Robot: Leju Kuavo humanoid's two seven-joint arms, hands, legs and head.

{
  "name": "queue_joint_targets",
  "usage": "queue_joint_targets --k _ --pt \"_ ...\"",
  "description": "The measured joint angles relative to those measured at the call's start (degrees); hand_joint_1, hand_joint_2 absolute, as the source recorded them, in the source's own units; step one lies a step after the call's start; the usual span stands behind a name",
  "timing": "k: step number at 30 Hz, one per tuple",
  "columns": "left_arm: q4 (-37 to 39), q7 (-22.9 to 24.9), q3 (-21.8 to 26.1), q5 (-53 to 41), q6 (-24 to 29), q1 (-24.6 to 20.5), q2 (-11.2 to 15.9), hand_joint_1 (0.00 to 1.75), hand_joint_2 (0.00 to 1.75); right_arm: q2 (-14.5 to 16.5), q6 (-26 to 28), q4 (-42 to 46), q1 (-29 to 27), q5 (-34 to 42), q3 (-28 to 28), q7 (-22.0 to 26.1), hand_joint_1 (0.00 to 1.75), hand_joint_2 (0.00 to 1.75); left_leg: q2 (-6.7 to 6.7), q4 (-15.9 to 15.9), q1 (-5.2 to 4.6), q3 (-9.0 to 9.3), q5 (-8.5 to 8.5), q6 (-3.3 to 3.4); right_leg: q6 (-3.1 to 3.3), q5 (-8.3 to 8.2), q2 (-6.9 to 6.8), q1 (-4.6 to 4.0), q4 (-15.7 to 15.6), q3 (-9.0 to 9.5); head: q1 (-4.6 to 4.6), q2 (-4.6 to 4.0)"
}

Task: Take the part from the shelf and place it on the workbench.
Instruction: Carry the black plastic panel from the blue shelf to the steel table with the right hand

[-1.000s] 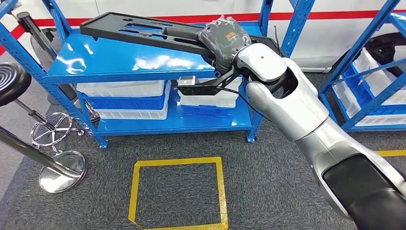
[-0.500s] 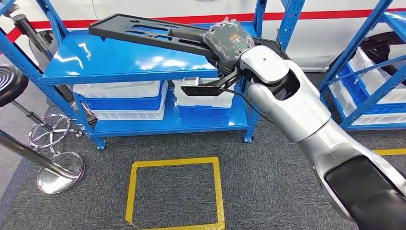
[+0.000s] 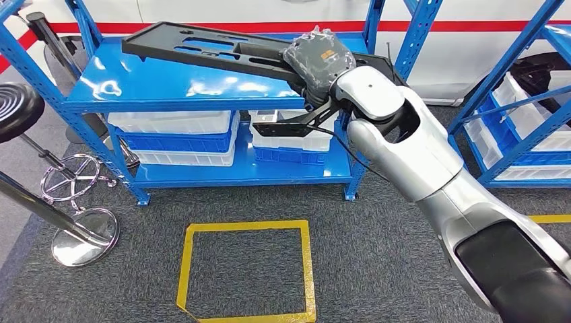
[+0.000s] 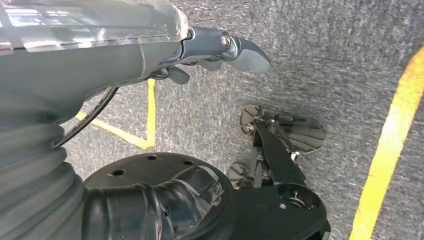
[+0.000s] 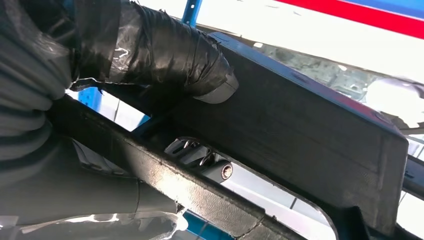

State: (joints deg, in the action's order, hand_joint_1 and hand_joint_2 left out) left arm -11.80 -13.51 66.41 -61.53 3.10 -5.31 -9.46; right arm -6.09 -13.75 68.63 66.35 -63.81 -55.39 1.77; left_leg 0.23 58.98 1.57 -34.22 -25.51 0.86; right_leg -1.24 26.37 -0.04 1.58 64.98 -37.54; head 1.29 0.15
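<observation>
The part is a long black flat bracket with slots, lying slanted over the top board of the blue shelf. My right hand, wrapped in a dark cover, grips the part's near end at the shelf's right side. In the right wrist view the taped thumb presses on the part's upper face and the fingers curl under its edge. The part's far end stands a little above the board. My left hand hangs over the grey carpet, holding nothing.
White and blue bins fill the shelf's lower level. A black stool with a chrome base stands at the left. A yellow tape square marks the carpet in front. Another blue rack stands at the right.
The whole picture swayed slightly sideways and back, so the camera moved. My right hand keeps its grip on the part over the shelf top.
</observation>
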Motion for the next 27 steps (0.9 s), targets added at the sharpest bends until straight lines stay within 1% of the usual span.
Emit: queue_joint_targets --k 1,2,3,6,9,13,16,17,21,27 --pt "0.0 -0.1 0.0 -0.1 0.0 0.0 0.0 0.0 1.75 -0.1 0.1 0.0 0.0 0.0 0.0 0.0 1.75 1.75 -0.05 0.2 -0.09 -0.24 -0.06 -0.33 0.15 -0.65 0.03 -0.07 -2.4 1.02 0.03 0.0" --pt "0.0 -0.1 0.0 -0.2 0.0 0.0 0.0 0.0 1.75 -0.1 0.1 0.0 -0.1 0.0 0.0 0.0 1.75 1.75 -0.08 0.4 -0.22 -0.5 -0.18 -0.52 0.31 -0.7 0.1 -0.1 -3.7 1.42 0.06 0.0" --pt "0.0 -0.1 0.0 -0.2 0.0 0.0 0.0 0.0 1.75 -0.2 0.2 0.0 -0.2 -0.1 0.0 0.0 1.75 1.75 -0.11 0.6 -0.34 -0.73 -0.11 -0.41 0.46 -0.63 0.18 -0.19 -4.0 1.44 0.08 0.0" --pt "0.0 -0.2 0.0 -0.2 0.0 0.0 0.0 0.0 1.75 -0.4 0.2 -0.1 -0.3 -0.2 0.0 -0.1 1.75 1.75 -0.11 0.3 -0.31 -0.79 0.22 0.2 0.73 -0.72 0.37 -0.19 -4.2 1.26 0.08 0.0" --pt "0.0 -0.7 0.0 0.0 -0.2 0.0 0.0 0.0 1.75 -0.4 0.3 -0.2 -0.3 -0.3 0.0 -0.2 1.75 1.75 -0.05 -0.2 -0.3 -0.58 0.48 0.07 1.05 -0.78 0.45 -0.25 -4.2 1.16 0.09 0.0" --pt "0.0 -1.3 0.0 0.2 -0.8 -0.1 0.0 0.0 1.75 -0.5 0.3 -0.2 -0.3 -0.4 0.0 -0.1 1.75 1.75 -0.06 -0.6 -0.24 -0.51 0.72 -0.34 1.25 -0.88 0.38 -0.22 -4.2 1.12 0.09 0.0" --pt "0.0 -1.3 0.1 0.2 -0.8 0.0 0.1 0.0 1.75 -0.5 0.3 -0.2 -0.4 -0.6 0.0 -0.1 1.75 1.75 -0.08 -0.2 -0.38 -0.83 0.62 -0.22 1.19 -1.08 0.32 0.13 -4.3 1.04 0.1 0.0" --pt "0.0 -1.3 0.1 0.2 -0.8 0.0 0.1 0.0 1.75 -0.5 0.3 -0.3 -0.4 -0.6 0.0 -0.1 1.75 1.75 -0.09 -0.3 -0.48 -0.79 0.71 -0.11 1.16 -1.08 0.31 0.06 -4.3 1.05 0.1 0.0" --pt "0.0 -1.2 0.3 0.2 -0.9 0.0 0.1 0.0 1.75 -0.5 0.6 -0.3 -0.4 -0.8 0.0 0.0 1.75 1.75 -0.1 -1.1 -0.46 -0.56 1.13 -2.29 1.81 -1.29 0.21 -0.35 -4.6 1.13 0.06 0.0" --pt "0.0 -1.2 0.5 -0.2 -1.0 0.0 0.1 0.0 1.75 -0.6 0.6 -0.3 -0.4 -1.0 0.0 0.0 1.75 1.75 -0.16 -0.7 -0.49 -1.0 1.14 -2.03 1.33 -1.58 0.17 -0.33 -4.9 1.13 0.06 0.0"
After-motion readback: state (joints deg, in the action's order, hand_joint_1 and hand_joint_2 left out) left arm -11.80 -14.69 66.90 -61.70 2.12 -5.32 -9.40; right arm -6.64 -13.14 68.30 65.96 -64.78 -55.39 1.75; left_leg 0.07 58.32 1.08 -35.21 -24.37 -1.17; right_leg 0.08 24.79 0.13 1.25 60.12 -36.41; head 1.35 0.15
